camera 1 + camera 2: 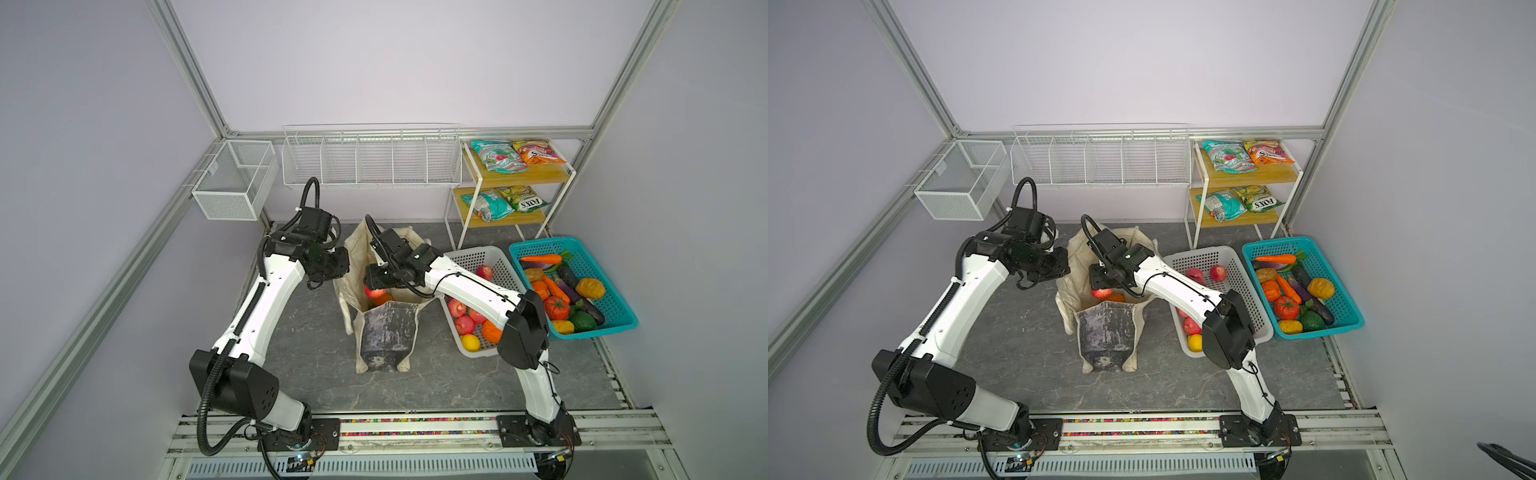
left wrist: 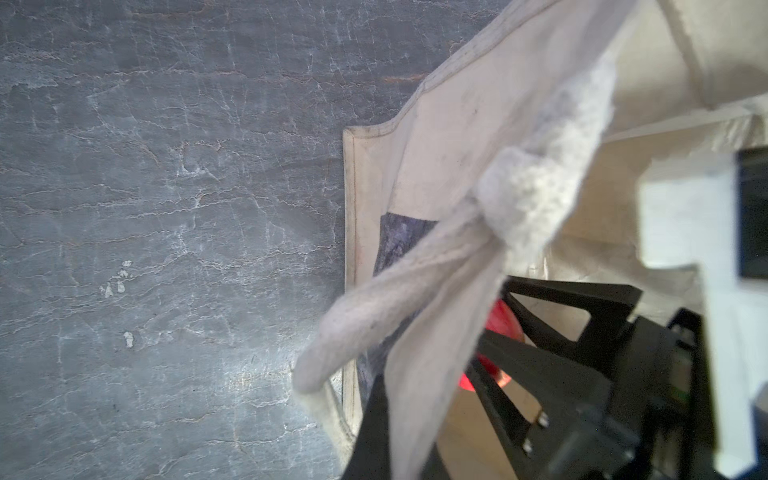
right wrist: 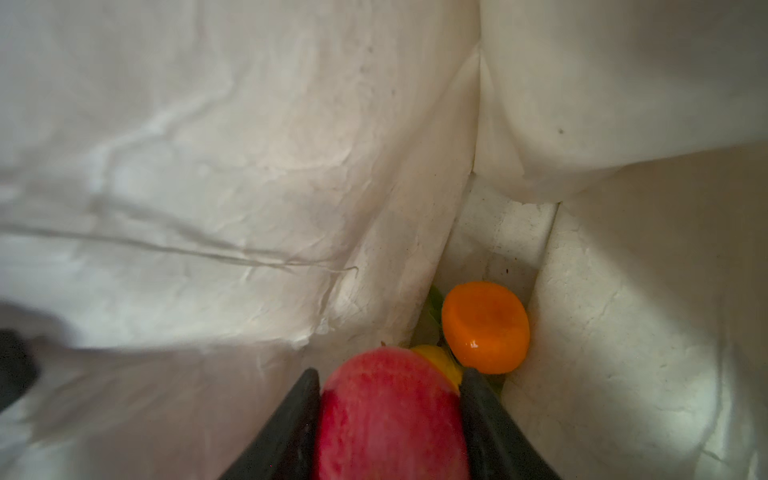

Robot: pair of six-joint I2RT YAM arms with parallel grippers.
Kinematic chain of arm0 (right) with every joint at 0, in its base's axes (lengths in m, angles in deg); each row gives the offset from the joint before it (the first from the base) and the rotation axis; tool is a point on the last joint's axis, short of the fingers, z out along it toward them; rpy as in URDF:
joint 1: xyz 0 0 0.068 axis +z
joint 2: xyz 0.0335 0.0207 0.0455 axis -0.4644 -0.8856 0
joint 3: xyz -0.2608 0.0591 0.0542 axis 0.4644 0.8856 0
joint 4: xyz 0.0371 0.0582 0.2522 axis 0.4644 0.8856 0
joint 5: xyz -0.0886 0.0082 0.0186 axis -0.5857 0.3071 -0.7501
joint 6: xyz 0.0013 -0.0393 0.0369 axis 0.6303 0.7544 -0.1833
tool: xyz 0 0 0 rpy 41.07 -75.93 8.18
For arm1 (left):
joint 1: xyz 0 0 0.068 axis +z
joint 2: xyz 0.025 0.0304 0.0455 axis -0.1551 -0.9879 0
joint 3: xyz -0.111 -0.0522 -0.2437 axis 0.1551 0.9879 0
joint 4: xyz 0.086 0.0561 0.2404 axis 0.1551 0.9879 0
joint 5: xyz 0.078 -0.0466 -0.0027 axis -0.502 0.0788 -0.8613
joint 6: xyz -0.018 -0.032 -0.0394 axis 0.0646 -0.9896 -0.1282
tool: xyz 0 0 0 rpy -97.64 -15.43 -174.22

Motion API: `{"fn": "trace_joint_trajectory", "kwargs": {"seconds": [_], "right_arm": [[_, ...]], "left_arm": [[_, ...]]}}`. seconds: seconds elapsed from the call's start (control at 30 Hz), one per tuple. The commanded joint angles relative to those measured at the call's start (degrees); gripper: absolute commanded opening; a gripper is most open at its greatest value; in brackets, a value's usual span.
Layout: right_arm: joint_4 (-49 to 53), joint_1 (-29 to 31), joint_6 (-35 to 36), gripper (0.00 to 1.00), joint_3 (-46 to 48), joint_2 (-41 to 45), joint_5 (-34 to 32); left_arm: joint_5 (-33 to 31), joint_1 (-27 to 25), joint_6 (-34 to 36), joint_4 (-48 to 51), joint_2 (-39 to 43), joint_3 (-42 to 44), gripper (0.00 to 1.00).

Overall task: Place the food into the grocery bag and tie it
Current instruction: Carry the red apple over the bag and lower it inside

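Top views both show a dark grey marbled bench (image 1: 316,374) boxed in by pale lilac walls (image 1: 374,62) and aluminium framing (image 1: 195,79). The cream grocery bag (image 1: 388,332) stands mid-bench with its mouth open. The left jaws are closed on its strap handle (image 2: 415,282), lifting it at the bag's left edge. The right jaws reach down into the bag, clamped on a red apple (image 3: 390,415) above an orange (image 3: 486,328) and a yellow fruit (image 3: 440,361) lying inside. Just right of the bag, a white perforated basket (image 1: 473,259) holds more apples (image 1: 484,272). Beside it, a teal basket (image 1: 544,242) carries a tomato (image 1: 557,307), carrots and aubergines. Snack packets (image 1: 498,156) lie on a two-tier shelf (image 1: 540,171) at the back.
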Motion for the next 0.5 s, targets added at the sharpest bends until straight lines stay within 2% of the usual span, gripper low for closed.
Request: {"fn": "trace_joint_trajectory", "kwargs": {"seconds": [0.0, 0.47], "right_arm": [[-1.3, 0.1, 2.8, 0.47, -0.2, -2.1, 0.2], [-3.3, -0.2, 2.8, 0.52, 4.0, -6.5, -1.2]], "left_arm": [[-0.2, -0.1, -0.6, -0.4, 0.0, -2.3, 0.0], [-0.1, -0.1, -0.6, -0.5, 0.4, -1.5, 0.0]]}}
